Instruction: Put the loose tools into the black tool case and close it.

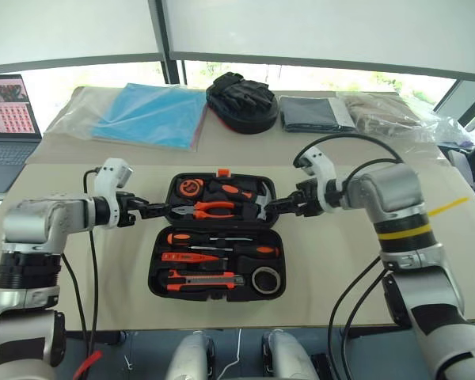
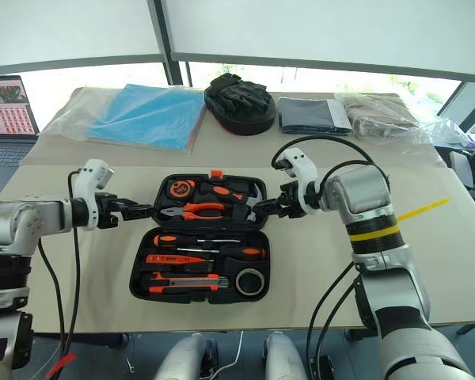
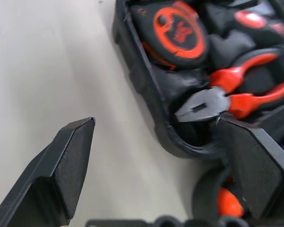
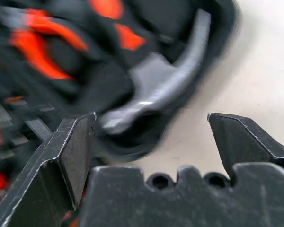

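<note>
One case [image 1: 216,281] lies open mid-frame, tools [image 1: 210,257] seated | left gripper [image 1: 160,210], right gripper [image 1: 271,207]: both wide apart, empty, flanking lid | we judge shell stiff, slick; take lid's side edges.

Head cameras look down over the black tool case [image 1: 216,237]; both wrist cameras view its far half close up.

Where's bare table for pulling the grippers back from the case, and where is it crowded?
Bare table lies left of the case, and more right of it, out to the yellow tape. A bare strip runs between the case and the back row. Crowded: that back row, from blue bag to gloves pouch to dark cloth.
</note>
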`<state>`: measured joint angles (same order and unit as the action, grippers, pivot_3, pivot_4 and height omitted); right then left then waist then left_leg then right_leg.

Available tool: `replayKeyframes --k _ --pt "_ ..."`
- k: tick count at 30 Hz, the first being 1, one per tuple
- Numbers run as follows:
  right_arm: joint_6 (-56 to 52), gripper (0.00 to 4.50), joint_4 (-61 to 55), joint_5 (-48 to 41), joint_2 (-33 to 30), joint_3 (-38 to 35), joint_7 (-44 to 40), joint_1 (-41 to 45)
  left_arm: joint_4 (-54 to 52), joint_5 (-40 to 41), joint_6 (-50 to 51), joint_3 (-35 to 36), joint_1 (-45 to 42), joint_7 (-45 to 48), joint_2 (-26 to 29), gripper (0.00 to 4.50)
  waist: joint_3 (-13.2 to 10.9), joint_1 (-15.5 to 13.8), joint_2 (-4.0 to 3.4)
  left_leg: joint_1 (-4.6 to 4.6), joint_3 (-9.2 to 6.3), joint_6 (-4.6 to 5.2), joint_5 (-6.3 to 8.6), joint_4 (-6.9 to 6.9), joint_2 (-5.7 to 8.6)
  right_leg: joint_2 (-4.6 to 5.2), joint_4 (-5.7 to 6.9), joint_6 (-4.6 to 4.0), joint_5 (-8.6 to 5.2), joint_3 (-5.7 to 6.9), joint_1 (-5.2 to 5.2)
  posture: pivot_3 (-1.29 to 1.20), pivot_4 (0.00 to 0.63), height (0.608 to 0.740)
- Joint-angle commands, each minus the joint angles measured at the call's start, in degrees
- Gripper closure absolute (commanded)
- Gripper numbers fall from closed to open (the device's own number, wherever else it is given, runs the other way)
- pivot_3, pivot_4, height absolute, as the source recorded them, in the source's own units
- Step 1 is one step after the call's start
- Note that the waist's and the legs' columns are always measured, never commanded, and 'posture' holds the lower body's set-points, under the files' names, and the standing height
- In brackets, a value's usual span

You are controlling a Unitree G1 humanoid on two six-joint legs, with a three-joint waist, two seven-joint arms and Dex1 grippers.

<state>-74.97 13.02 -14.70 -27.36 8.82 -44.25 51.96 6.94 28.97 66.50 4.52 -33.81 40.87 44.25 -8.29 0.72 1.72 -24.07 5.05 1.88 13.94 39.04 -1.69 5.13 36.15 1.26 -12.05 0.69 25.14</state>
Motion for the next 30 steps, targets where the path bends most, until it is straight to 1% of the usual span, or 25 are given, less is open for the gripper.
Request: replayKeyframes --k 1,2,5,6,7,8,9,10,12,13,15,16,18,20,22,24,26,27,28,30 --pt "3.27 0.05 3.21 1.39 0.77 1.31 2.28 2.32 0.33 -2.35 -1.04 -0.42 -0.89 -2.41 -0.62 0.07 0.0 0.05 0.0 -0.08 0.0 -0.01 0.0 0.0 0.02 0.02 -0.03 0.03 0.02 0.0 0.07 0.0 0.15 0.74" --pt "3.73 0.05 3.79 1.63 0.84 2.24 2.19 2.48 0.01 -2.33 -1.16 -0.39 -0.64 -2.55 -0.89 0.07 0.0 0.14 0.0 -0.13 0.0 -0.01 -0.01 0.01 0.02 0.02 -0.05 0.04 0.02 0.0 0.1 0.0 0.15 0.74" --pt "3.62 0.85 5.75 1.54 1.25 3.93 1.73 3.14 -0.74 -2.46 -1.29 -1.07 -0.1 -2.42 -1.63 0.07 0.0 0.16 0.0 -0.1 0.0 0.0 0.0 -0.01 0.01 0.01 -0.06 0.05 0.02 0.0 0.09 0.0 0.15 0.74" --pt "3.95 1.18 6.65 1.95 1.31 4.47 2.02 3.27 -0.4 -2.84 -1.71 -1.43 -0.22 -2.53 -1.95 0.48 0.0 0.16 0.0 -0.1 -0.01 0.0 0.0 0.0 0.0 0.0 -0.05 0.05 0.02 0.01 0.08 0.0 0.15 0.74" --pt "4.28 1.47 7.41 2.29 1.3 4.86 2.29 3.37 0.02 -3.15 -2.05 -1.65 -0.43 -2.71 -2.24 0.59 0.0 0.16 0.0 -0.09 -0.01 0.01 0.0 0.0 0.0 0.01 -0.05 0.05 0.02 0.01 0.06 0.0 0.15 0.74" --pt "4.45 1.85 8.07 2.52 1.26 5.2 2.42 3.5 0.39 -3.32 -2.41 -1.75 -0.62 -2.81 -2.49 0.85 0.0 0.16 0.0 -0.06 -0.01 0.01 0.0 0.0 -0.01 0.01 -0.04 0.05 0.02 0.01 0.04 0.0 0.15 0.74" --pt "4.47 2.06 8.68 2.66 1.25 5.4 2.56 3.67 0.74 -3.34 -2.7 -1.67 -0.83 -2.91 -2.8 1.1 0.0 0.16 0.0 0.02 -0.02 0.01 0.0 0.02 -0.01 0.03 -0.06 0.05 0.03 -0.01 -0.02 0.0 0.15 0.74" --pt "4.42 2.47 9.2 2.77 1.24 5.57 2.69 3.88 1.09 -3.18 -2.46 -1.33 -1.13 -3.21 -3.22 1.53 0.0 0.14 0.0 0.11 -0.01 0.01 0.0 0.05 -0.02 0.06 -0.13 0.05 0.02 -0.03 -0.07 0.0 0.15 0.74" --pt "3.98 3.1 10.49 2.9 1.4 5.58 3.13 4.31 1.58 -2.82 -2.15 -0.34 -1.46 -3.94 -4.2 2.22 0.0 0.05 0.01 0.33 -0.01 0.03 -0.08 0.06 -0.02 0.06 -0.08 0.02 0.04 -0.03 -0.25 0.0 0.15 0.74" --pt "3.02 3.53 11.42 2.52 1.82 4.91 3.42 4.73 1.86 -2.63 -1.92 0.09 -1.57 -4.19 -4.55 2.68 0.01 0.02 0.01 0.41 -0.02 0.03 -0.13 0.06 -0.02 0.06 -0.08 -0.01 0.06 -0.02 -0.31 0.0 0.15 0.74" --pt "1.65 4.11 13.18 1.92 2.44 4.0 3.73 5.47 2.62 -2.59 -2.16 0.85 -1.64 -4.77 -5.08 3.32 0.01 0.04 0.01 0.73 -0.04 0.03 -0.19 0.06 -0.04 0.05 -0.08 -0.03 0.07 -0.01 -0.62 0.0 0.15 0.74" --pt "1.67 4.45 13.95 1.96 2.5 4.09 3.68 5.67 3.06 -2.41 -2.27 1.42 -1.64 -5.03 -5.39 3.73 0.01 0.03 0.01 0.9 -0.05 0.03 -0.19 0.05 -0.07 0.05 -0.1 -0.03 0.07 -0.01 -0.8 0.0 0.15 0.74" --pt "1.69 4.5 15.1 2.0 2.61 4.16 3.66 5.99 3.64 -1.74 -3.18 2.95 -1.56 -5.22 -6.27 4.4 0.01 0.0 0.01 0.97 -0.07 0.03 -0.19 0.05 -0.08 0.08 -0.1 -0.03 0.07 0.0 -0.88 0.0 0.15 0.74" --pt "1.32 4.5 15.75 1.49 3.18 2.94 4.21 6.39 3.75 -0.68 -3.68 5.3 -1.45 -5.53 -7.4 4.46 0.03 -0.06 0.04 0.99 -0.08 0.03 -0.19 0.05 -0.07 0.09 -0.07 -0.03 0.07 -0.01 -0.89 0.0 0.15 0.74" --pt "2.96 4.5 14.81 -0.12 4.54 -1.03 5.0 6.48 3.08 0.9 -6.28 8.35 -0.75 -4.91 -8.7 4.46 0.03 -0.01 0.05 0.98 -0.09 0.02 -0.2 0.05 -0.07 0.1 -0.07 -0.03 0.09 -0.01 -0.89 0.0 0.15 0.74" --pt "4.35 4.5 10.59 -3.94 4.68 -3.86 1.23 5.72 1.8 2.37 -8.68 10.74 0.39 -3.66 -9.54 4.46 0.03 0.06 0.05 0.91 -0.08 0.0 -0.22 0.05 -0.09 0.09 -0.07 -0.05 0.12 -0.02 -0.83 0.0 0.15 0.74" --pt "4.57 4.5 6.7 -6.33 4.28 -4.96 -1.46 4.69 0.38 2.69 -11.27 11.41 1.72 -2.12 -9.66 4.46 0.0 0.09 0.09 0.75 -0.09 0.0 -0.22 0.05 -0.12 0.08 -0.06 -0.08 0.14 -0.01 -0.65 0.0 0.15 0.74" --pt "8.63 4.5 4.42 -6.14 4.41 -5.76 -1.27 3.38 -1.04 2.37 -14.06 11.29 3.08 -0.88 -9.49 4.46 0.0 0.13 0.09 0.66 -0.08 -0.01 -0.22 0.03 -0.13 0.08 -0.07 -0.09 0.14 -0.01 -0.56 0.0 0.15 0.74" --pt "14.92 4.5 0.85 -5.03 3.61 -5.15 -2.17 1.02 -3.19 1.38 -19.37 11.28 5.1 0.59 -9.62 4.46 0.0 0.13 0.09 0.52 -0.07 -0.01 -0.22 0.01 -0.12 0.08 -0.06 -0.09 0.15 -0.02 -0.4 0.0 0.15 0.74" --pt "31.18 4.5 -6.09 -2.54 2.39 -4.43 -4.82 -4.83 -6.22 -3.1 -31.25 9.86 10.01 2.28 -9.11 4.46 0.0 0.27 0.09 0.11 -0.03 -0.04 -0.24 -0.06 -0.11 0.08 -0.04 -0.1 0.16 -0.06 0.06 0.0 0.15 0.74"
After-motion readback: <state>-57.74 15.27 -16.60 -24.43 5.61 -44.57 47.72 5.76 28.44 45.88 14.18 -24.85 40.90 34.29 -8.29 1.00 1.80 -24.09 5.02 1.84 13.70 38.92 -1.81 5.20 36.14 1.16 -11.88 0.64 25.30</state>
